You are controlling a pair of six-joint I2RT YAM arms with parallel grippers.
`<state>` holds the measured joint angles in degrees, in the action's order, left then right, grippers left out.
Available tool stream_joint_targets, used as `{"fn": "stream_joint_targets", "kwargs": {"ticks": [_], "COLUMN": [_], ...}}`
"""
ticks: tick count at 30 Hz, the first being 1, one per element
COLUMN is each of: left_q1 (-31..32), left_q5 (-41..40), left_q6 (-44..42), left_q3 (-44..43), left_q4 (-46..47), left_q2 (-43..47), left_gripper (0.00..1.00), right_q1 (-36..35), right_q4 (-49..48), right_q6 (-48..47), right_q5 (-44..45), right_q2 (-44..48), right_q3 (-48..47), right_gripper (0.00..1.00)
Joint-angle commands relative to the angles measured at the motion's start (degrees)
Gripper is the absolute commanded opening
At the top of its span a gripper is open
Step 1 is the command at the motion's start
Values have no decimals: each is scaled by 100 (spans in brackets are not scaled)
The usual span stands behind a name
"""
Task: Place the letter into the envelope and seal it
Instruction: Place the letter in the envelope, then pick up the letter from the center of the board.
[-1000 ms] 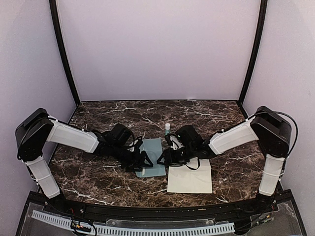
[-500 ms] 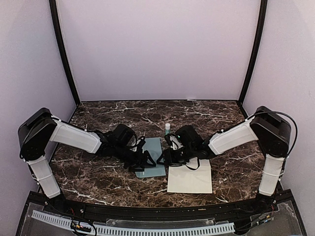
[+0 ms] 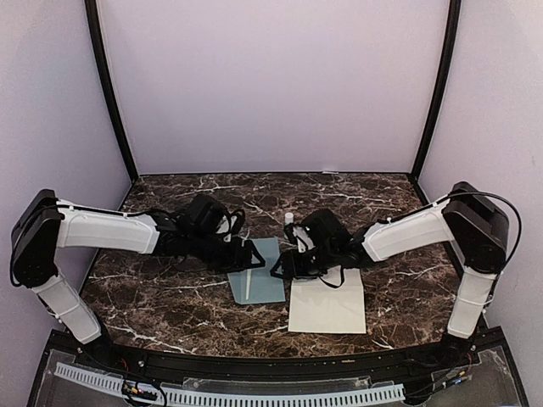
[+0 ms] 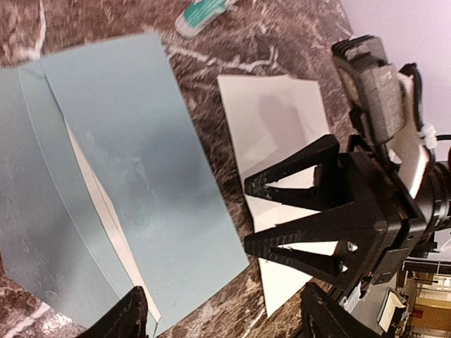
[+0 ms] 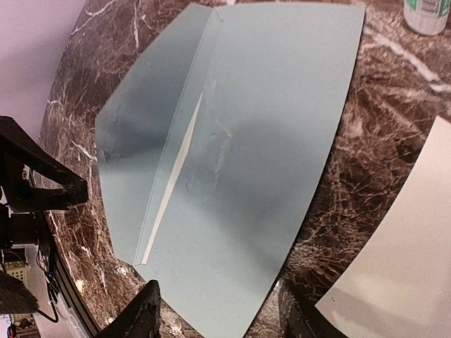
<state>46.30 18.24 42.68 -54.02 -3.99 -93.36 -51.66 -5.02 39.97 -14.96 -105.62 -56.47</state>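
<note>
left gripper (image 3: 252,256), fingers spread and holding nothing, hovers at the 10 o'clock corner of the pale blue-grey envelope (image 3: 261,278). the envelope lies flat at the middle of the dark marble table (image 3: 161,297), its flap folded open on the left side. a white-and-green glue stick (image 3: 289,220) sits at the envelope's 1 o'clock. right gripper (image 3: 277,270), likewise released and empty, is at the envelope's 3 o'clock edge. a white paper sheet (image 3: 329,307) lies at the envelope's 4 o'clock.

Blue-grey envelope (image 5: 268,141), white sheet (image 5: 409,267), dark veined table (image 5: 366,176), seemingly green-white tube (image 4: 204,13).
</note>
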Motion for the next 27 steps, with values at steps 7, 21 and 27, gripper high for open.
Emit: {"fn": "stream_joint_targets", "kwargs": {"ticks": [7, 21, 27], "left_q1": [19, 27, 23], "left_q5": [-563, -443, -480], "left_q6": [-402, -217, -151], "left_q3": [10, 628, 857], "left_q4": [294, 1886, 2215], "left_q2": [773, 1048, 1132], "left_gripper": [74, 75, 75], "right_q1": [470, 1864, 2452], "right_q4": [786, 1168, 1245], "right_q6": [-410, -134, -204], "right_q5": [839, 649, 215], "right_q2": [1529, 3657, 3842], "right_q3": [139, 2485, 2993], "right_gripper": [67, 70, 65]}}
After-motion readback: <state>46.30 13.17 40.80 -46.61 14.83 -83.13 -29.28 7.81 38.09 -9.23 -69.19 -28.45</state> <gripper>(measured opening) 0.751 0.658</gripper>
